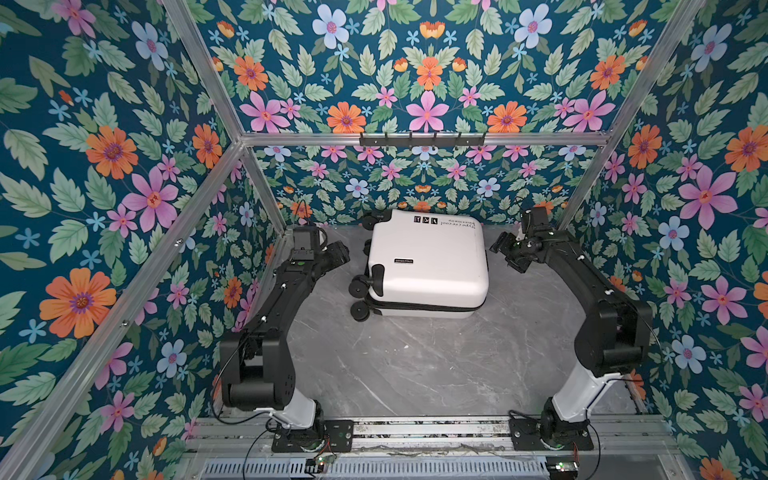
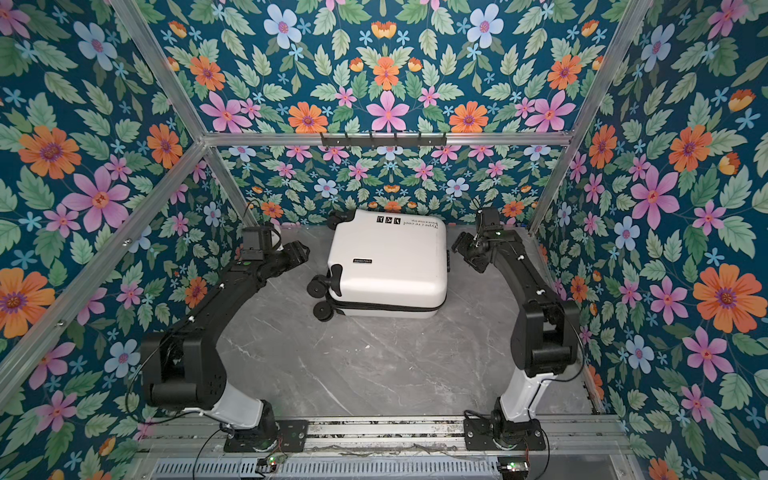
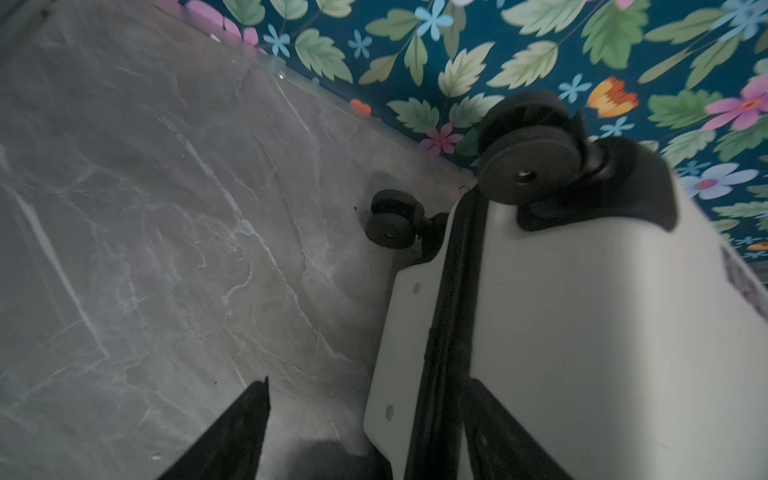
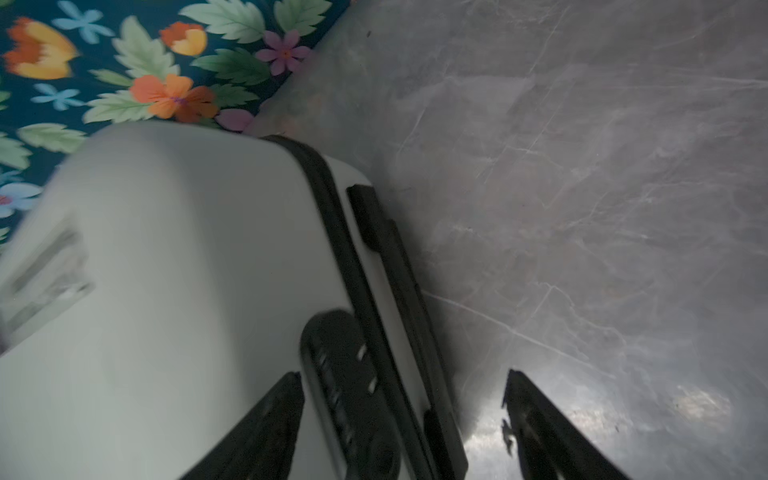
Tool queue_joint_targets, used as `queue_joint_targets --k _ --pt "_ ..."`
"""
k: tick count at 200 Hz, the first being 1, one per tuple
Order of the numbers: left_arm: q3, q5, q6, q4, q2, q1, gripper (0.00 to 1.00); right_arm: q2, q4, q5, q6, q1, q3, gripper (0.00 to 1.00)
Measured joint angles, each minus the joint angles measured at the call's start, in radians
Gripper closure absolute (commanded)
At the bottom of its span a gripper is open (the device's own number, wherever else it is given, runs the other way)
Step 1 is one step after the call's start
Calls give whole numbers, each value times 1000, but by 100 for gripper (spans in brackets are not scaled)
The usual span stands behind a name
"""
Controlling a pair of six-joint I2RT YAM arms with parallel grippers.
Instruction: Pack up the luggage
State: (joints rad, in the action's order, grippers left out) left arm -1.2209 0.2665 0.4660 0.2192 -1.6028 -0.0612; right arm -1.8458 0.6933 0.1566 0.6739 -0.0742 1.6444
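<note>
1. The luggage lies flat and closed at centre back of the desk, with its wheels toward frame left.
2. The left fingers are spread apart, empty, just short of its wheeled end.
3. The right fingers are likewise spread, just beside the opposite end; the right hand is nearer.

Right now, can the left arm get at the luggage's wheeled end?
Probably yes. The left hand is open just beside the luggage, near its wheels, with nothing lying between them on the table. The wrist view shows the zipper seam right ahead.
</note>
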Motion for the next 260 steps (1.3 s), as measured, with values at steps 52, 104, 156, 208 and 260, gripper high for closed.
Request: queue_joint_targets --k 52,104,156,208,260 --pt "-14 55 -49 -2 -127 -6 30 -205 72 34 -35 1 215 22" --pt "134 182 -107 -32 -32 -51 32 -291 87 128 -135 -3 330 22" --pt "372 177 -121 -16 212 -128 32 -421 127 185 -202 -36 537 22" --pt "598 170 48 -37 503 -372 32 -701 310 229 -162 -52 1017 22" --pt "567 92 156 82 737 -464 30 -598 387 202 -75 84 867 23"
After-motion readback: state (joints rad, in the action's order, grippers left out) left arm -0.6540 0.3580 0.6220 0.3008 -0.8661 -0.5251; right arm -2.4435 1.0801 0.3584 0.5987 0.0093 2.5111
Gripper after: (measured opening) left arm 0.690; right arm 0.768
